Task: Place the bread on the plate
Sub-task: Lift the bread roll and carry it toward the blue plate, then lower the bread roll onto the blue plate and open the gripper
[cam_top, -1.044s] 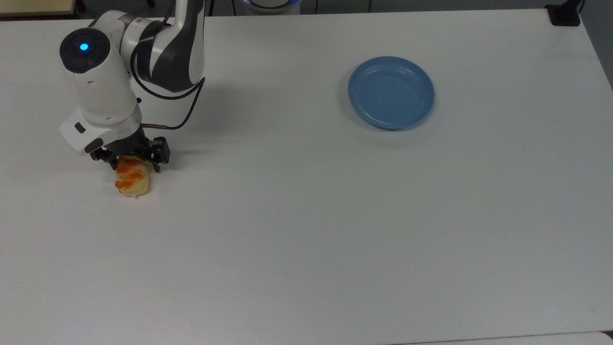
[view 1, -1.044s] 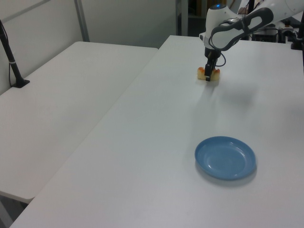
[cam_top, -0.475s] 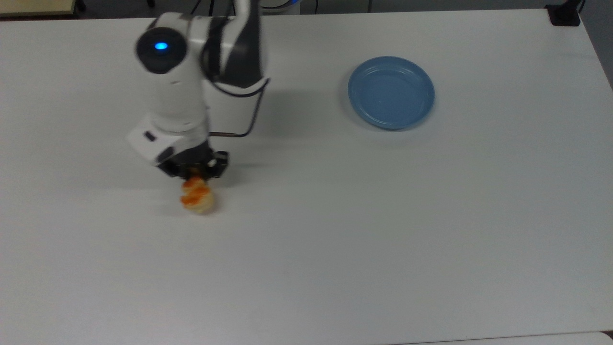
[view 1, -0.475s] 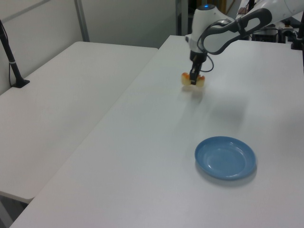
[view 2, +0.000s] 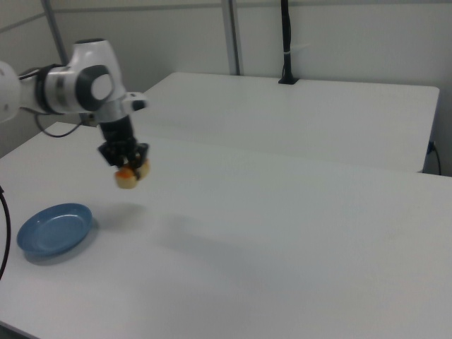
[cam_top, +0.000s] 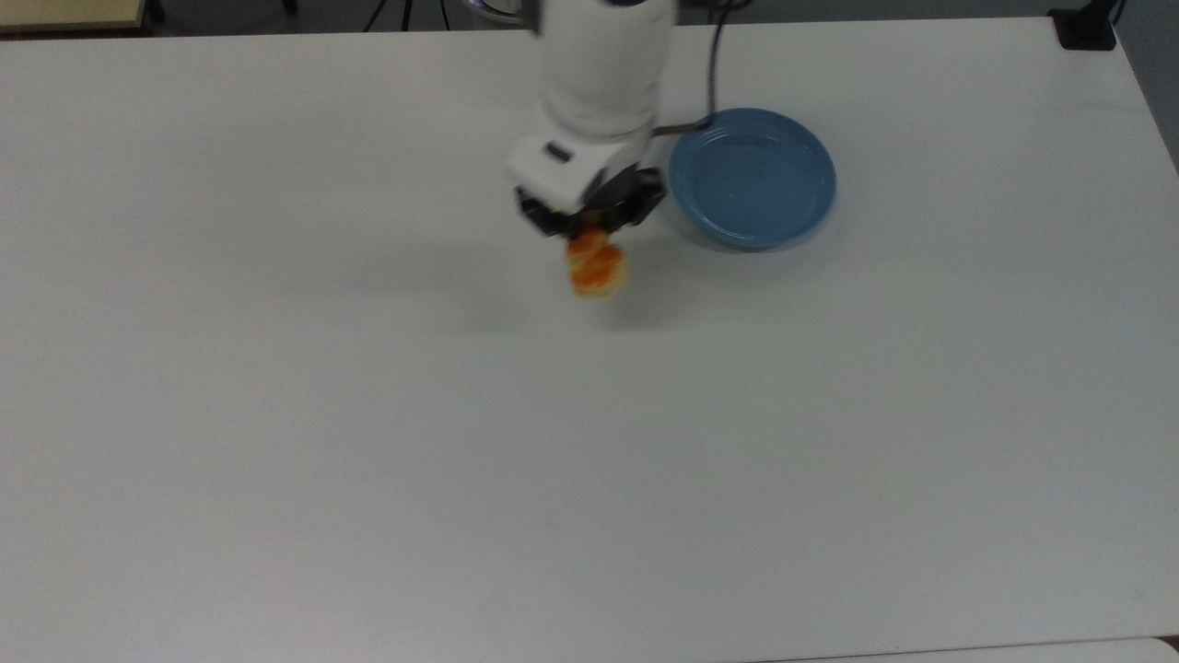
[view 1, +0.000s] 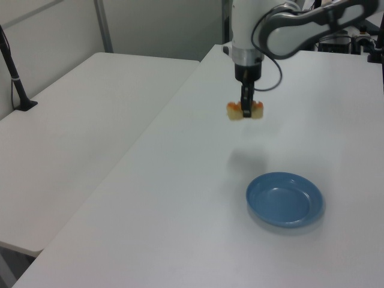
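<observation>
- The bread [cam_top: 599, 267], in the top view, is a small oblong bun, pale beige with orange glazed patches, soft-edged and a little lumpy; it hangs from the gripper [cam_top: 589, 221], whose black fingers are clamped on its upper end.
- In the top view the bun sits just to the left of the plate [cam_top: 752, 177], near its rim but not over it, and a soft shadow on the table lies below and to the left of the bun.
- The plate there is round, blue and smooth, with a shallow raised rim and faint rings inside; it looks like plastic and lies flat on the white table [cam_top: 589, 460], which is matte and plain.
- In the left view the bread [view 1: 245, 110] is held well above the tabletop, the gripper [view 1: 245, 108] pinching it across the middle so a pale end sticks out on each side.
- In the left view the blue plate [view 1: 285, 199] rests nearer the camera, to the right of and below the bun, with the bun's shadow on the table between them.
- A second white table [view 1: 84, 132] stands alongside in the left view, and a black pole [view 1: 13, 72] rises at its far left edge.
- In the right view the bread [view 2: 129, 176] hangs in the closed gripper [view 2: 127, 167] under the white and grey arm [view 2: 78, 88], up and to the right of the plate [view 2: 55, 229].
- Behind, in the right view, are pale wall panels and a black post [view 2: 286, 42] at the far table's edge.
</observation>
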Tool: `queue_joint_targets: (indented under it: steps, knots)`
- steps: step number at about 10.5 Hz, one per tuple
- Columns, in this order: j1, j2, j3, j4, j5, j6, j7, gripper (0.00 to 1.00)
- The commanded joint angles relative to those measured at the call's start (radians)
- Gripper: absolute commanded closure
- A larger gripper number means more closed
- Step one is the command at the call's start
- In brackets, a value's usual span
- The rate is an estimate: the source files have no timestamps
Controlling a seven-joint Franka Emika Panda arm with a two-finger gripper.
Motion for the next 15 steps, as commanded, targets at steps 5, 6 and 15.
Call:
queue_joint_targets:
  steps: [5,6,15]
  knots:
    - [0.19,-0.059,0.134,-0.251,-0.091,0.095,0.396,0.7]
    - [0.222,-0.056,0.133,-0.274,-0.096,0.098,0.458,0.7]
    - [0.287,-0.026,0.133,-0.227,-0.14,0.095,0.698,0.0]
